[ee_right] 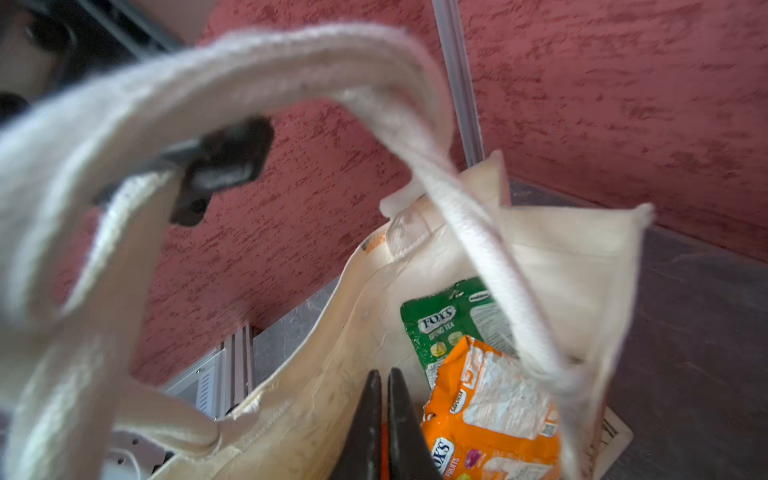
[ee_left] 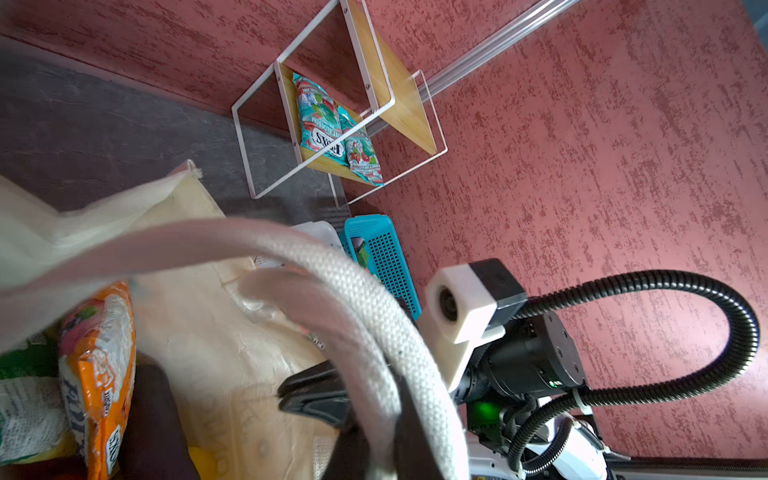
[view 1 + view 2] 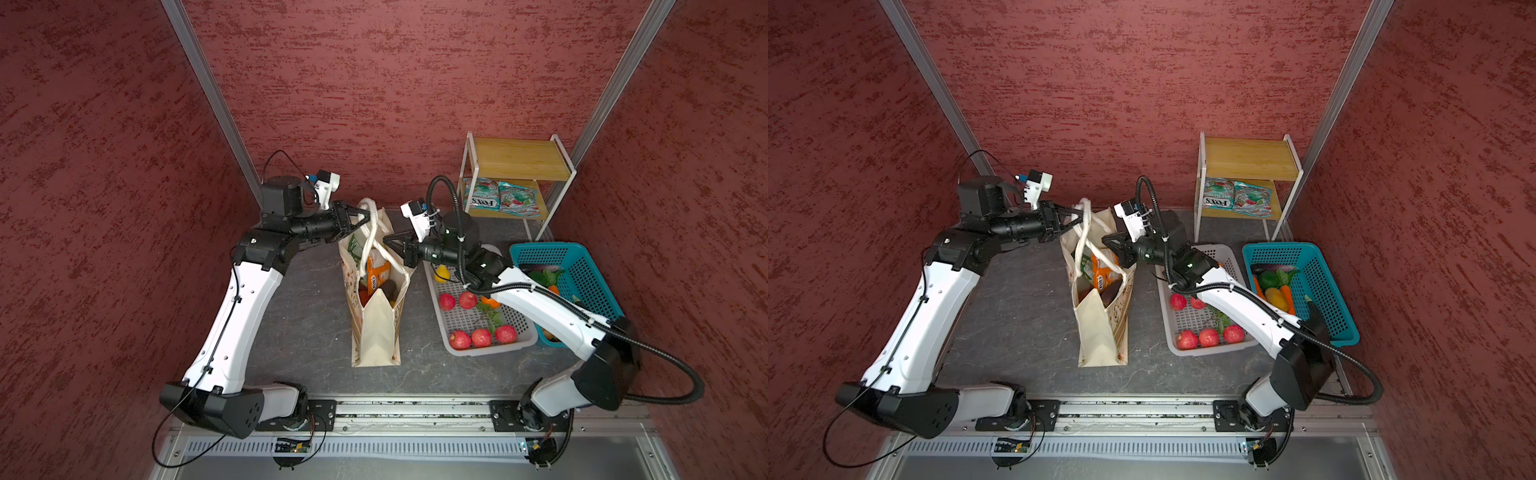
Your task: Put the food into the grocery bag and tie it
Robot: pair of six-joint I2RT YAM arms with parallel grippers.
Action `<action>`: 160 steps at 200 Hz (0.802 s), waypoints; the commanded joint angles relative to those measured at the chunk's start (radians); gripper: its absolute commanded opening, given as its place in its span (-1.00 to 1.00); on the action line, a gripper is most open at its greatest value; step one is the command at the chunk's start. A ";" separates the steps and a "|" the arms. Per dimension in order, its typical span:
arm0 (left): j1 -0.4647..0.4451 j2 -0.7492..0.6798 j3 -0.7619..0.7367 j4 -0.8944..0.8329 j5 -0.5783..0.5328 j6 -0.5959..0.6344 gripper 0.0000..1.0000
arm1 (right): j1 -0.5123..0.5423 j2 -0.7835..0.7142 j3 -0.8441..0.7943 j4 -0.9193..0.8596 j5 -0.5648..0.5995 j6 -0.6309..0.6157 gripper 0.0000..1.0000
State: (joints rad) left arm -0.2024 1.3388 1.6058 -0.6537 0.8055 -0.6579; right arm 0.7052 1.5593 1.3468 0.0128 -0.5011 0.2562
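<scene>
Each arm wears glossy white shell links [image 3: 249, 299] between black joint housings [image 3: 216, 405]. Behind the black tapered left hand [image 3: 368, 215] rides a white camera block [image 3: 328, 183]. Ribbed black conduit [image 2: 644, 278] loops behind the matching right hand [image 3: 385, 240], beside what may be a green lamp [image 2: 484, 411].

In the right wrist view, lower centre, a green packet [image 1: 440, 332] reads FOX'S SPRING TEA. The orange packet [image 1: 490, 415] below it reads FOX'S and FRUITS. In a top view, upper right, a teal packet [image 3: 482, 197] on the shelf [image 3: 515, 156] shows FOX'S upside down. The left wrist view [image 2: 320, 120] adds BLOSSOM.
</scene>
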 commanded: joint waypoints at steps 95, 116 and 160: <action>0.000 0.008 -0.038 0.005 0.019 0.026 -1.00 | 0.002 -0.038 -0.175 0.539 -0.304 0.087 -0.74; -0.008 0.005 -0.069 -0.014 -0.001 0.047 -1.00 | 0.002 -0.044 -0.178 0.563 -0.315 0.100 -0.73; -0.032 0.007 -0.090 0.008 -0.009 0.042 -1.00 | 0.008 -0.042 -0.175 0.586 -0.329 0.113 -0.70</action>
State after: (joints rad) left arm -0.2127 1.3491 1.5162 -0.6460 0.8059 -0.6350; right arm 0.7033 1.5536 1.1694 0.5144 -0.7841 0.3573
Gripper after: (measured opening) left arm 0.099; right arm 0.144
